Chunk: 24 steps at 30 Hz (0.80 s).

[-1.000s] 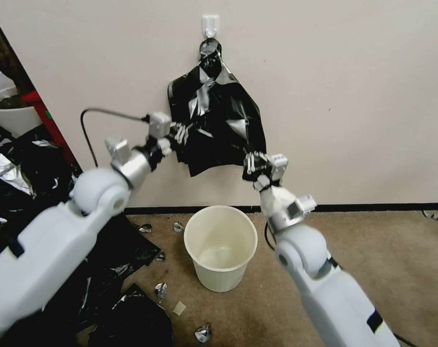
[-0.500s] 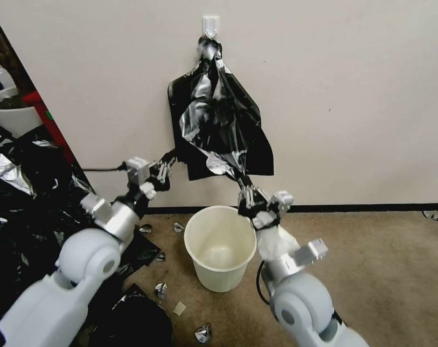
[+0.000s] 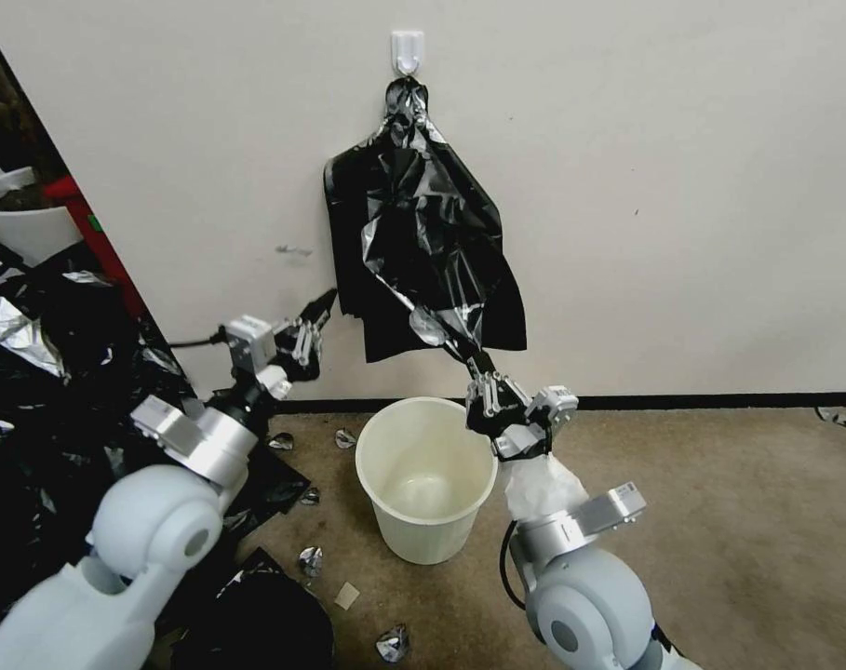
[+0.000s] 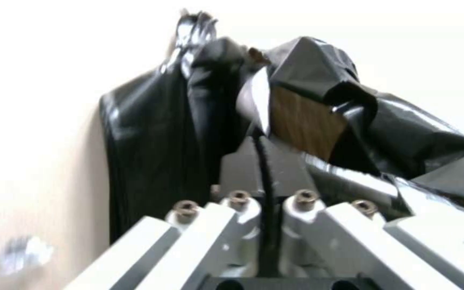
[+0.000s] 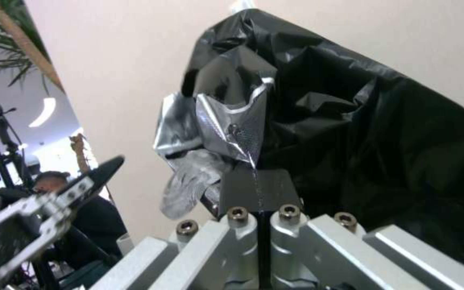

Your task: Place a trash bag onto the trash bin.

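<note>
Gripping now: right gripper (image 3: pixel 483 370) has its fingers pressed together on the lower corner of the trash bag (image 3: pixel 432 242); the right wrist view shows the pads meeting with crinkled film pinched between them.
Left fingers: left gripper (image 3: pixel 318 312) is closed too, its tips by the stack's lower left edge; the left wrist view shows the pads together, with no film clearly caught between them.
Bag position: stretched from the wall hook (image 3: pixel 407 49) down to the right gripper, its top still on the hook, lying over the stack of bags (image 3: pixel 497 312) hung flat on the wall.
Change: a second ago both grippers were at the stack's lower edge; both have since drawn back from the wall, and one sheet has peeled away from the stack.
Meaning: one bag looks separated, but it is not yet off the hook.
Bin position: trash bin (image 3: pixel 426 479) stands open on the carpet (image 3: pixel 739 502) by the wall, below and just left of the right gripper, unlined.
Floor edge: black scraps (image 3: pixel 32 354) are piled along the carpet's left side.
</note>
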{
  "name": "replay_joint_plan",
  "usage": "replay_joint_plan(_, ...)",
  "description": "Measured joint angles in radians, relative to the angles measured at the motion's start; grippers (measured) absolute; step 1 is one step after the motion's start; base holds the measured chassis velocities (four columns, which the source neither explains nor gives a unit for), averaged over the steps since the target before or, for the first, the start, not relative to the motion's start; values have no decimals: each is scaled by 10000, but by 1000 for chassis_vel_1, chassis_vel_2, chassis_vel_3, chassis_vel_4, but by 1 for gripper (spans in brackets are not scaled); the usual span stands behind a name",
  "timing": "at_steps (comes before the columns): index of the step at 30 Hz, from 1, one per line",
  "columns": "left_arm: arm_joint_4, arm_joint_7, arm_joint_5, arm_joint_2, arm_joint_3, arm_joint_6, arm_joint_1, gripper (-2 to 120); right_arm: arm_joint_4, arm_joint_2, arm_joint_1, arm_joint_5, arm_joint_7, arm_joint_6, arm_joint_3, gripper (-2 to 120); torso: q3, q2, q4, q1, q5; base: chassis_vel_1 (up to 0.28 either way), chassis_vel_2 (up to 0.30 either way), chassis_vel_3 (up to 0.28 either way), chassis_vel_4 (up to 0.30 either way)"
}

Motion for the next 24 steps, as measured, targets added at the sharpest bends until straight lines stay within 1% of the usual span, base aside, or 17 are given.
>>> replay_joint_plan(1,158,66,-17,203,102,70,-338,12,-37,35,46,-142,-95,52,21,0,0,0,0,0,0,0,0,0,0)
replay_joint_plan(2,158,66,-17,203,102,70,-338,12,-37,35,46,-142,-95,52,21,0,0,0,0,0,0,0,0,0,0)
replay_joint_plan(4,387,142,-48,498,294,249,-914,23,-78,102,109,-335,-185,98,26,0,1,-1,-2,1,-1,0,0,0,0)
replay_joint_plan(5,387,142,-48,498,294,249,-914,23,-78,102,109,-335,-185,98,26,0,1,-1,-2,1,-1,0,0,0,0)
replay_joint_plan(7,589,234,-185,779,537,577,-1646,31,-107,167,150,-463,-231,114,27,0,1,-1,-1,1,-1,0,0,0,0)
replay_joint_plan(8,617,247,-206,807,569,622,-1739,34,-109,173,151,-471,-235,115,27,0,1,-1,-1,1,-1,0,0,0,0)
replay_joint_plan(9,617,247,-206,807,569,622,-1739,34,-109,173,151,-471,-235,115,27,0,1,-1,-1,1,-1,0,0,0,0)
replay_joint_plan(13,1365,730,-209,1175,1291,1313,-3244,57,-125,260,159,-659,-362,136,29,0,1,-2,-1,1,-1,0,0,0,0)
replay_joint_plan(14,1365,730,-209,1175,1291,1313,-3244,57,-125,260,159,-659,-362,136,29,0,1,-2,-1,1,-1,0,0,0,0)
replay_joint_plan(15,1498,822,-155,1213,1448,1385,-3442,60,-126,265,157,-677,-374,135,26,0,1,-2,-1,1,0,0,0,0,0)
replay_joint_plan(16,1693,940,-75,1261,1708,1516,-3766,67,-127,268,149,-703,-388,135,23,0,1,-2,-2,1,-1,0,0,0,0)
replay_joint_plan(17,1693,940,-75,1261,1708,1516,-3766,67,-127,268,149,-703,-388,135,23,0,1,-2,-2,1,-1,0,0,0,0)
replay_joint_plan(19,2044,1079,3,1276,2336,1732,-4306,78,-126,269,151,-744,-403,109,19,0,1,-2,-1,2,0,0,0,0,0)
replay_joint_plan(21,2116,1094,10,1260,2474,1762,-4408,80,-124,271,159,-757,-404,98,21,0,2,-2,-1,1,0,0,0,0,0)
replay_joint_plan(22,2294,1117,12,1173,2868,1813,-4677,88,-124,286,172,-800,-406,83,29,0,1,-2,0,1,0,0,0,0,0)
replay_joint_plan(23,2388,1130,11,1102,3082,1846,-4827,91,-124,301,177,-827,-407,79,38,0,2,-1,-1,1,-1,0,0,0,0)
replay_joint_plan(24,2388,1130,11,1102,3082,1846,-4827,91,-124,301,177,-827,-407,79,38,0,2,-1,-1,1,-1,0,0,0,0)
